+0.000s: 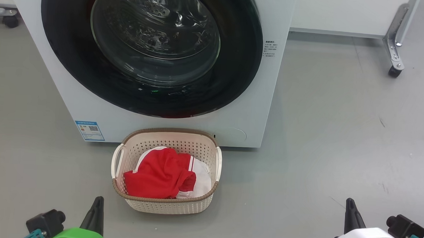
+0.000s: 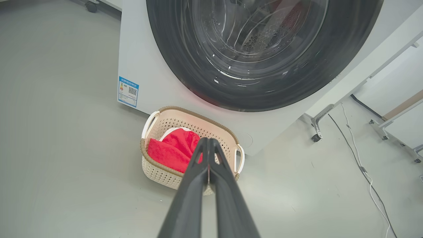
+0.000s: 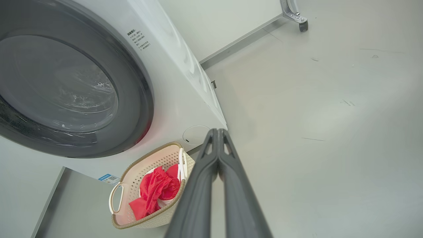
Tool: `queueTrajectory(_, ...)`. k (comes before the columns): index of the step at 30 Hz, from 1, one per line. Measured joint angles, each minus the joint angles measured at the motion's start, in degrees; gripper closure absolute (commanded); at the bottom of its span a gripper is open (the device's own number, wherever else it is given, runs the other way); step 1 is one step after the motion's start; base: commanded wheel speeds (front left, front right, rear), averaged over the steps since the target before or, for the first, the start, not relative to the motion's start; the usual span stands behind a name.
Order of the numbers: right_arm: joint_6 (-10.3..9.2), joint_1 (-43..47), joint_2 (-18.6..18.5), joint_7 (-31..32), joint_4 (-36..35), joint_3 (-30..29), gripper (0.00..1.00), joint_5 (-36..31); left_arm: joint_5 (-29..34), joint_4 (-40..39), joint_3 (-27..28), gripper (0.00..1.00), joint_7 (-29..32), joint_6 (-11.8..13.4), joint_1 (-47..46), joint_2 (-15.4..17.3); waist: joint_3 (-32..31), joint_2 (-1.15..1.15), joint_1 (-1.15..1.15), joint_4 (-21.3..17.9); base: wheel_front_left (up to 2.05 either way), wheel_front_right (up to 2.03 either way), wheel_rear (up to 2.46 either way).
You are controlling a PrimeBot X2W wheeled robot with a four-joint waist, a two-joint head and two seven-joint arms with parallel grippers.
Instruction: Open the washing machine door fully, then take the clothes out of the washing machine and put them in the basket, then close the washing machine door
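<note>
The white washing machine (image 1: 248,110) stands ahead with its black-rimmed round door (image 1: 150,47) shut flat against the front; through the window I see the metal drum. On the floor right before it sits the cream basket (image 1: 164,205) holding red clothes (image 1: 162,174) with white panels. My left gripper (image 1: 98,200) rests low at the bottom left, shut and holding nothing; in the left wrist view its fingertips (image 2: 209,141) overlap the basket (image 2: 155,168) and the clothes (image 2: 172,148). My right gripper (image 1: 350,203) rests at the bottom right, shut and holding nothing, right of the basket (image 3: 145,224).
Grey floor lies all around the basket. A metal frame leg on a castor (image 1: 394,70) stands at the back right beside a white panel. Another castor (image 1: 11,21) is at the back left. Cables (image 2: 360,165) trail over the floor right of the machine.
</note>
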Motion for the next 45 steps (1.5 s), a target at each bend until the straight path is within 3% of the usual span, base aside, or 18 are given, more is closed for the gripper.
queueTrajectory(45,3.96,-4.9,-1.7,8.2,-0.2,-6.5,1.00,34.5,-32.5,1.0,9.0,1.00,6.7,-3.7,-4.0,-0.8,0.6,0.00,0.00,-0.9,0.00,0.00,0.00)
